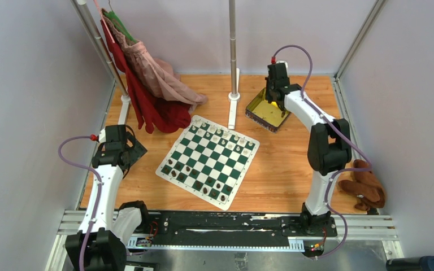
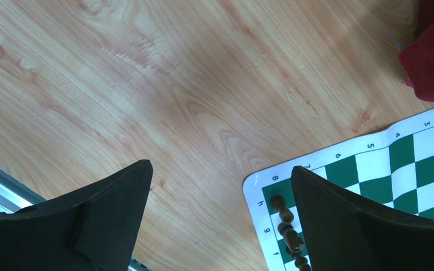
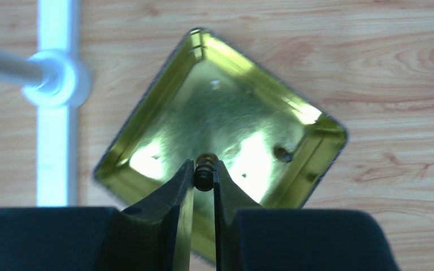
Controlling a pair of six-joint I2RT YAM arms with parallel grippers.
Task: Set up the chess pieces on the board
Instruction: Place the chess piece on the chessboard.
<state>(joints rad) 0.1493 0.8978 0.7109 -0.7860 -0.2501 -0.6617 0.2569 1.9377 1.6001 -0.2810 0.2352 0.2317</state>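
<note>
My right fingers point(image 3: 185, 186), two black wedge-shaped blades, are clenched on one dark brown chess piece point(image 3: 205, 171), a small turned figure whose rounded, ringed top pokes out between their tips. Just past the tips lies one yellow opaque tray point(image 3: 226, 107), square with rounded corners and low glossy walls. A single dark spot point(image 3: 282, 152) sits on its floor to the right of the tips, too small for me to identify.

My left fingers point(image 2: 118, 203) are released and spread wide over the bare bench point(image 2: 175, 84), which is pale, streaky wood grain. The board point(image 2: 373, 164) is a flat mat of green and white checks with a lettered white border. Its corner lies just beside the finger on the right of that view. A row of dark pieces point(image 2: 285, 223) runs along that edge, partly hidden by the finger; I count at least four.
</note>
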